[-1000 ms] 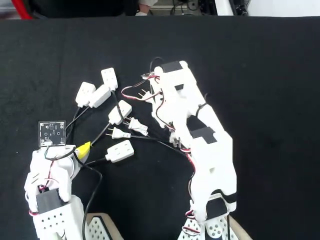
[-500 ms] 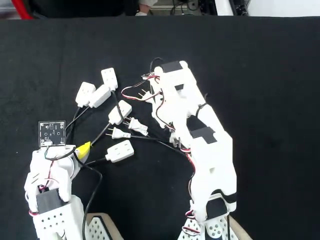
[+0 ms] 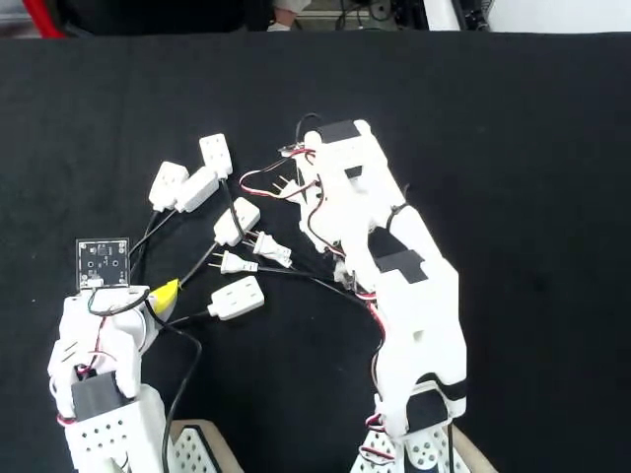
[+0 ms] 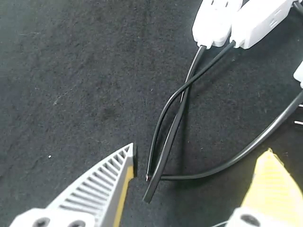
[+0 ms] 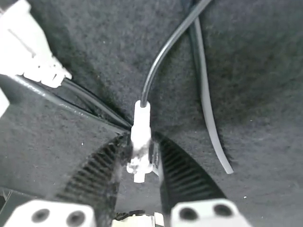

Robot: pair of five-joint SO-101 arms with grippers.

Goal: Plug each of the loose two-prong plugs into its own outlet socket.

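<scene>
Your right gripper (image 5: pixel 140 144) is clenched on a white two-prong plug (image 5: pixel 140 124). Its ribbed fingers (image 5: pixel 99 175) pinch the plug body from both sides, and the plug's black cord (image 5: pixel 163 56) runs off across the black table (image 5: pixel 246 94). In the high view the held plug's prongs (image 3: pixel 285 183) point toward six o'clock. At nine o'clock from them a loose plug (image 3: pixel 273 249) and a second plug (image 3: pixel 237 263) lie side by side. A white socket block (image 3: pixel 237 222) sits just beside the first, at ten o'clock. A lone socket (image 3: pixel 240 297) lies at six o'clock of the second plug, and three more blocks (image 3: pixel 197 187) cluster farther out at ten o'clock. Your left gripper (image 4: pixel 199 153) is released and grasps nothing, its jaws wide apart around crossed black cables (image 4: pixel 168 118). Its yellow fingertip (image 3: pixel 166 293) sits at nine o'clock of the lone socket.
</scene>
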